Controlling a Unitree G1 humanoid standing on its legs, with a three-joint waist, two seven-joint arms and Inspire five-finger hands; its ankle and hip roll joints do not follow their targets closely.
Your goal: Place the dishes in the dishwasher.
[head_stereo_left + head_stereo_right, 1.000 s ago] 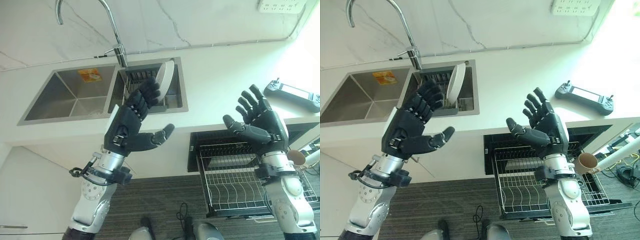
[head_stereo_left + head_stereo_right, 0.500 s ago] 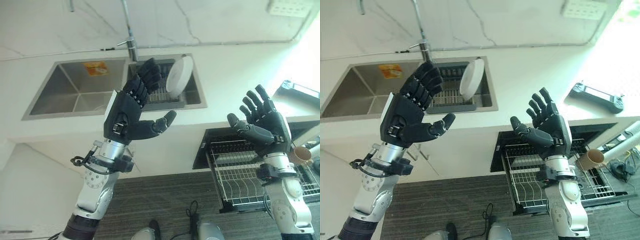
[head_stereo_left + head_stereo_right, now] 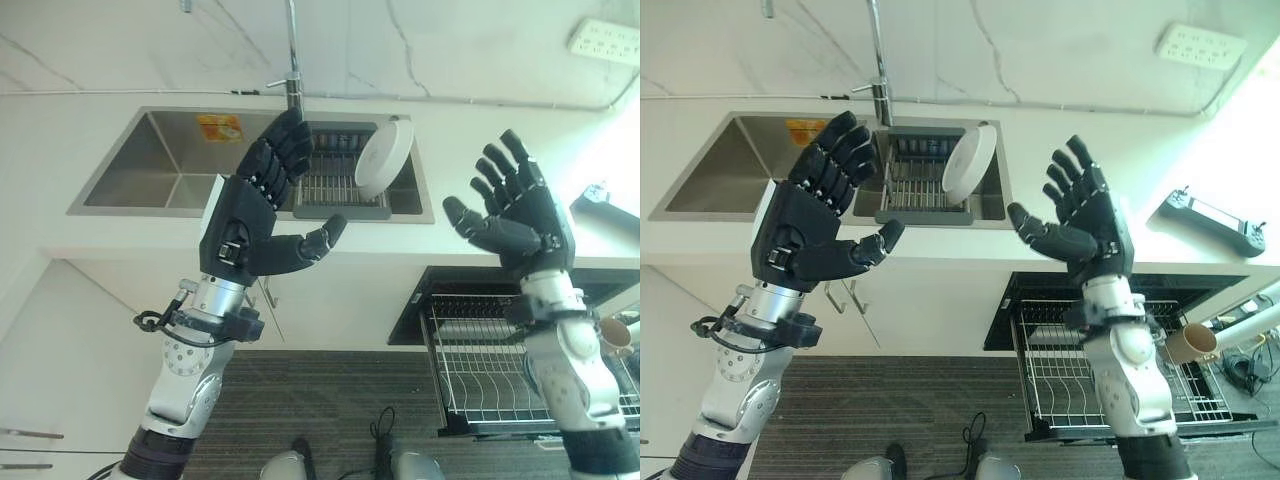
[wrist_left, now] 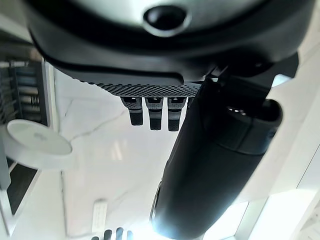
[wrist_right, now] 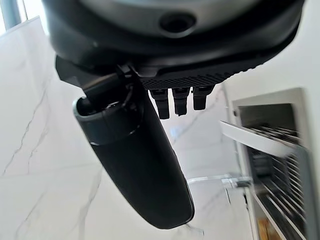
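The one dish to fetch is a white plate standing on edge in the dark rack that sits in the right basin of the sink, just below the tap; the left basin holds only a yellow sticker on its far wall. The left hand is raised in front of the sink with fingers straight and thumb spread wide, holding nothing; the right hand is raised over the bench to the right of the sink, likewise spread wide and empty. The dishwasher's wire basket is pulled out below the bench edge on the right, apparently with free slots. The step in hand looks to be the reach for the plate; it is probably best taken by its upper rim, thumb on one face and fingers on the other, then lifted straight up so that it clears the rack's wires without scraping; the right hand stands nearer both plate and basket; a remote control lies further right on the bench, well clear.
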